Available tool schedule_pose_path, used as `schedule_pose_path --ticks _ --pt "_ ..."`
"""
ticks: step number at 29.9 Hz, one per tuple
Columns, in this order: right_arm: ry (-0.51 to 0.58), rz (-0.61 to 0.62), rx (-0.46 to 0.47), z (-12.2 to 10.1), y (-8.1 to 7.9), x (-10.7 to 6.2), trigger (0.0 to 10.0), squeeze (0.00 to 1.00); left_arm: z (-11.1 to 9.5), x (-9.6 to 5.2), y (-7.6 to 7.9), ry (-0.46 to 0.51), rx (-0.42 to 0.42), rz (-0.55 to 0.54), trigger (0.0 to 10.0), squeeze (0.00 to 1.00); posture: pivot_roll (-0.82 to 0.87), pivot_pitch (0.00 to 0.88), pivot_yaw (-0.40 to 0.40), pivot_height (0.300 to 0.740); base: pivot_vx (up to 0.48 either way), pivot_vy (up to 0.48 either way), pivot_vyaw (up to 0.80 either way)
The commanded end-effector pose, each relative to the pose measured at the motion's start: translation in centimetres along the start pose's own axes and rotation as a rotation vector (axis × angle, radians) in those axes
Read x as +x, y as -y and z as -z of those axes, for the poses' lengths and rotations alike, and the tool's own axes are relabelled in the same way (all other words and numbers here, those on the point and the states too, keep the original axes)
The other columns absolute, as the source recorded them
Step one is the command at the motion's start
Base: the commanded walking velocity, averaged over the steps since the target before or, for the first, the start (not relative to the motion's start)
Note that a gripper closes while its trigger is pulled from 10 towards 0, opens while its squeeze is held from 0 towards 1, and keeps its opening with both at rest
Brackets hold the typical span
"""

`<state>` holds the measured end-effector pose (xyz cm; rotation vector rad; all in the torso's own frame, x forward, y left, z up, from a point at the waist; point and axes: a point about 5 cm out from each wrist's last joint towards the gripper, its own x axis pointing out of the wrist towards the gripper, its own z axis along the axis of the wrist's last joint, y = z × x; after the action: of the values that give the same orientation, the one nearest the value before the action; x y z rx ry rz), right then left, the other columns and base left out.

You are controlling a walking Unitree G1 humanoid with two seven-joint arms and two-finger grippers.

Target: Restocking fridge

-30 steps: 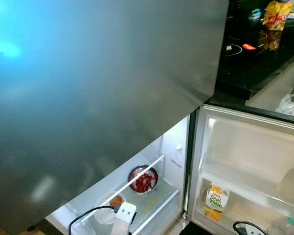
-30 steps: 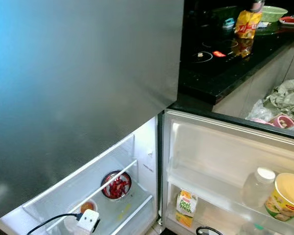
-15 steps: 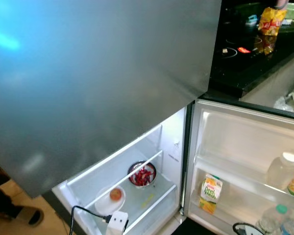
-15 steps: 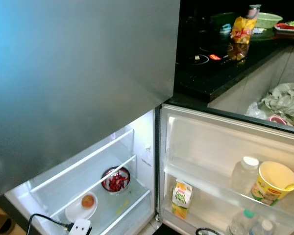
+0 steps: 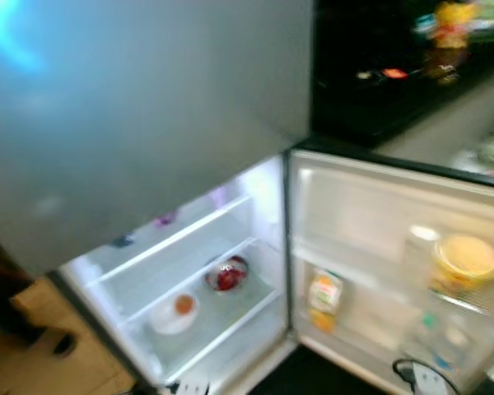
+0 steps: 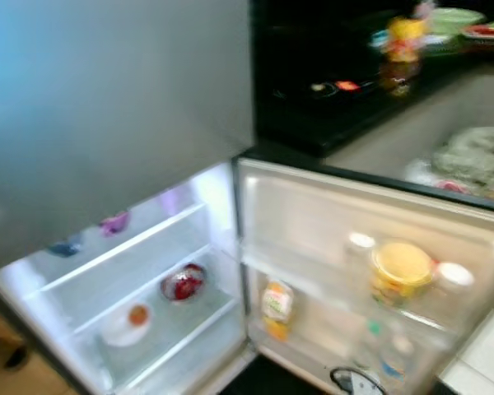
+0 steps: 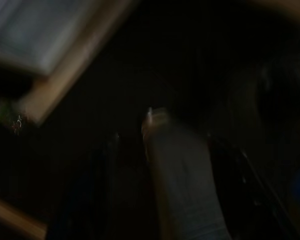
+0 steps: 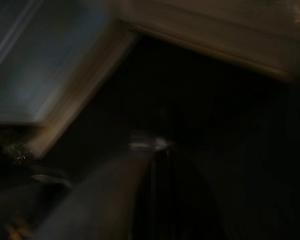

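Note:
The fridge's lower compartment [image 5: 189,255] stands open and lit under a grey upper door [image 5: 148,99]. On its glass shelves sit a bowl of red food [image 5: 228,276] and a white plate with an orange item [image 5: 174,313]. The open door's racks [image 5: 370,247] hold a juice carton [image 5: 323,295], a yellow tub [image 5: 465,257] and clear bottles [image 6: 358,255]. Both eye views are blurred. White wrist parts with black cable show at the bottom edge [image 5: 420,378]. The left wrist view is very dark, with a pale long shape [image 7: 180,170] in the middle. The right wrist view is dark too.
A black counter [image 5: 370,90] with a yellow snack bag [image 5: 449,20] lies beyond the fridge door on the right. A dark shoe [image 5: 53,341] rests on the tiled floor at the lower left. Small purple and blue items [image 6: 114,222] sit on the upper fridge shelf.
The camera has swung and the picture is now blurred. More of the fridge's inside and door racks is in sight, and the left white wrist part sits lower in the picture.

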<state>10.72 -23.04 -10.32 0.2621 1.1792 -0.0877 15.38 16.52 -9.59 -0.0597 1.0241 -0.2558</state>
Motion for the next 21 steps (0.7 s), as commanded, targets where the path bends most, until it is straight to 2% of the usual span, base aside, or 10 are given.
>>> schedule_pose_path --ticks 1,21 --pt "0.024 -0.012 -0.010 -0.77 -0.35 0.13 10.0 0.00 0.60 -0.27 -0.51 -0.012 -0.008 -0.017 10.0 0.00 -0.04 0.003 0.025 0.740 0.000 0.000 0.00" --pt "0.022 -0.014 -0.017 -0.81 -0.20 0.08 10.0 0.00 0.54 -0.31 -0.65 0.006 -0.024 -0.035 10.0 0.00 -0.04 0.002 0.023 0.740 0.000 0.000 0.00"
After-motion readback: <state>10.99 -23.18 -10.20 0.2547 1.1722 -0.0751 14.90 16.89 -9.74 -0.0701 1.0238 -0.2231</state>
